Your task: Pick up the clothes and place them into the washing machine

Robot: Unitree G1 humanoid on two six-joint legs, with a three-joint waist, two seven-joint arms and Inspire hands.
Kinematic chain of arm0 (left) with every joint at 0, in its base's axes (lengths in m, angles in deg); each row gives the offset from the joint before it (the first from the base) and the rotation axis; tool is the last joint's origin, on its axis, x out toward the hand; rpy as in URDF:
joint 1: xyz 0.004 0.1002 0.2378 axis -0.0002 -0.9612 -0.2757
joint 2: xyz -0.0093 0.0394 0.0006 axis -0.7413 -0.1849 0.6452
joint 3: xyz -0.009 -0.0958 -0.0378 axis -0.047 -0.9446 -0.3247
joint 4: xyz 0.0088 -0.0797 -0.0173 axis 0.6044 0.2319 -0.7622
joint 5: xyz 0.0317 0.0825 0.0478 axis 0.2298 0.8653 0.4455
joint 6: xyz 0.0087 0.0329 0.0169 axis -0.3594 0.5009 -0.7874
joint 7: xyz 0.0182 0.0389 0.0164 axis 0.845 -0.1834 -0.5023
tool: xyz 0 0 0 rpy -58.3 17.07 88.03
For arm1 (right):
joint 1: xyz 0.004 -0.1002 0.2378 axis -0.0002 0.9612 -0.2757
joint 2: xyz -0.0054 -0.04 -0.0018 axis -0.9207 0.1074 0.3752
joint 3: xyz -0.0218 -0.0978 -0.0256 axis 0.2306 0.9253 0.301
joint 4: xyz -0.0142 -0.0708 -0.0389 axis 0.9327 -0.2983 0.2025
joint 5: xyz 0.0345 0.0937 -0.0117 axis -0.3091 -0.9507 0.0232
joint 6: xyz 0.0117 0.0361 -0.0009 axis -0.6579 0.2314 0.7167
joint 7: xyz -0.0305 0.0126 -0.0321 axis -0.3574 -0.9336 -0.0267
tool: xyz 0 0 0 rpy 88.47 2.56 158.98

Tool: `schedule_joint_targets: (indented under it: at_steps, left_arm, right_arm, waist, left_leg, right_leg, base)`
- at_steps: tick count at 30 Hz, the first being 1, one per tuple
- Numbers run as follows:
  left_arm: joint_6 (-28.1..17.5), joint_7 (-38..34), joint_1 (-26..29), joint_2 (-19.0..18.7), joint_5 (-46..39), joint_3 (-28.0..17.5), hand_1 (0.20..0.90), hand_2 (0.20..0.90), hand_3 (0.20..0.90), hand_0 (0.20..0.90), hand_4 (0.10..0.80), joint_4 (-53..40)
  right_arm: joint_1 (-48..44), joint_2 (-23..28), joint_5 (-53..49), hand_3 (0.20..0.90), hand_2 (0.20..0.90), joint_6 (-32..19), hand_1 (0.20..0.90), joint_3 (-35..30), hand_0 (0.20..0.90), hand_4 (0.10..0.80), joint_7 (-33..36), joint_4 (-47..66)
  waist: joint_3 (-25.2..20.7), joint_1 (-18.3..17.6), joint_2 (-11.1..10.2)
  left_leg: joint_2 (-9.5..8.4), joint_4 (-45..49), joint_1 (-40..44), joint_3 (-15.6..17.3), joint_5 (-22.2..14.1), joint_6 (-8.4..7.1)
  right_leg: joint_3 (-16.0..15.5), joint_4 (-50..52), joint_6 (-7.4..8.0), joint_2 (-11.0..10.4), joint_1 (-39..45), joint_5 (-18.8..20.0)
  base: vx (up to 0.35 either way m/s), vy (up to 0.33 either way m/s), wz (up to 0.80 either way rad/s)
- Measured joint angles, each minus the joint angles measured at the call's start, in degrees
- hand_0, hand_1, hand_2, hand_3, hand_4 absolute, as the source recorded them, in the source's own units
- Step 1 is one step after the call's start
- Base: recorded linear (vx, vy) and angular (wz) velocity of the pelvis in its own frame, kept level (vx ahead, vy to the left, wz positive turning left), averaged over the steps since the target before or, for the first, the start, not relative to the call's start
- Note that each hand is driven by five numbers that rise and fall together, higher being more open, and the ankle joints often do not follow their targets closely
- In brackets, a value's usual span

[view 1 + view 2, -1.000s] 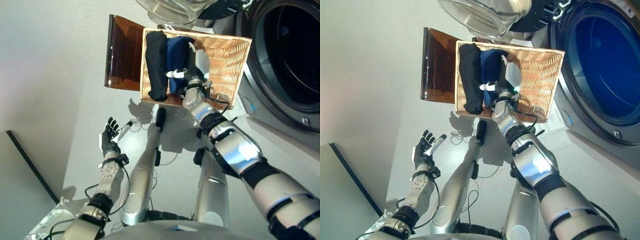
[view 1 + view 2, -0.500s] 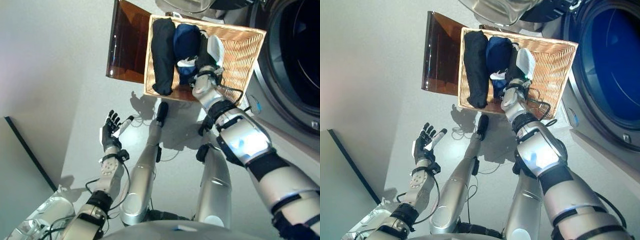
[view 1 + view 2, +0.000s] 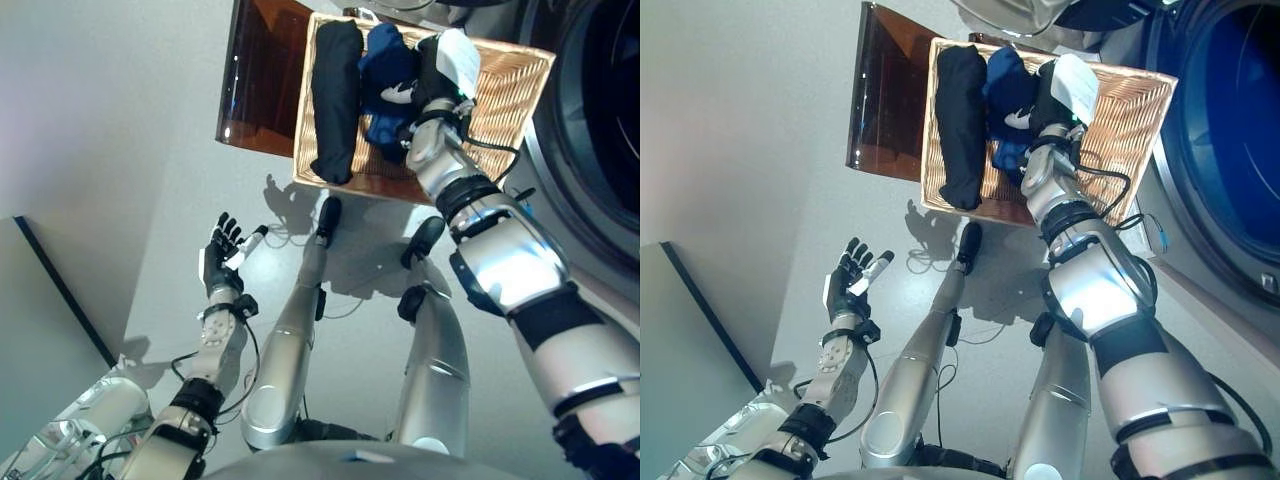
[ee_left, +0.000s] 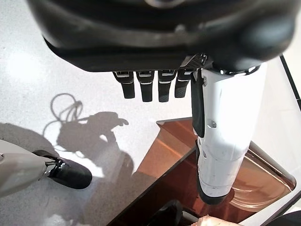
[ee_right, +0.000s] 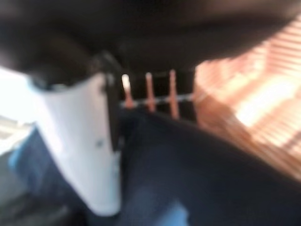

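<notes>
A shallow wicker basket (image 3: pixel 520 90) rests on a low dark brown box (image 3: pixel 255 80) beside the washing machine (image 3: pixel 600 150). In it lie a rolled black garment (image 3: pixel 335 100) and a dark blue garment (image 3: pixel 385 60). My right hand (image 3: pixel 438 75), with a white thumb cover, is inside the basket on the blue garment, which shows up close in the right wrist view (image 5: pixel 188 174) with wicker (image 5: pixel 254 94) past it. My left hand (image 3: pixel 222 258) is open and empty, held low over the floor, far from the basket.
The machine's round drum opening (image 3: pixel 1230 130) is at the right, with its door (image 3: pixel 1010 10) swung open above the basket. A dark edge (image 3: pixel 60 290) runs along the floor at the left. The left wrist view shows the brown box (image 4: pixel 178 160).
The whole picture has shifted, so the camera has moved. My right hand has reached a little farther into the basket over the blue garment. The left hand has stayed open in place.
</notes>
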Motion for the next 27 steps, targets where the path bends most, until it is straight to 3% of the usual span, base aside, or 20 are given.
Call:
schedule_joint_targets:
  at_steps: [17,23,27]
  left_arm:
    - [0.2,-0.5,0.2,-0.1,0.3,0.0,0.9,0.9,0.9,0.9,0.8,0.2]
    - [0.3,-0.7,0.1,-0.1,0.3,0.0,0.9,0.9,0.9,0.9,0.8,3.0]
    - [0.5,-0.6,0.1,0.1,0.3,0.1,0.9,0.9,0.9,0.9,0.8,5.4]
  right_arm:
    - [1.8,0.6,-0.7,0.2,0.2,1.1,0.2,-1.7,0.2,0.3,0.7,1.3]
    - [7.3,1.3,-5.3,0.2,0.2,0.7,0.2,-4.7,0.2,0.3,1.7,7.6]
    - [11.6,2.1,-12.0,0.2,0.2,-2.3,0.2,-8.8,0.2,0.3,2.8,15.3]
  waist:
    - [0.0,0.3,0.0]
    - [0.0,-2.0,0.0]
    - [0.0,-3.8,0.0]
  left_leg:
    - [-0.25,0.8,0.6,0.3,0.0,-0.03]
    - [-0.22,0.6,4.1,1.4,-0.3,0.35]
    - [-0.18,0.4,5.9,2.7,-0.7,0.88]
  right_leg:
    - [0.3,0.9,0.03,-0.3,0.6,0.0]
    - [1.3,-0.3,0.46,0.0,3.8,0.3]
    - [2.3,-1.3,0.87,0.4,5.5,0.7]
  base:
    - [0.002,0.0,-0.08]
    - [0.01,-0.018,-0.14]
    - [0.016,-0.018,-0.13]
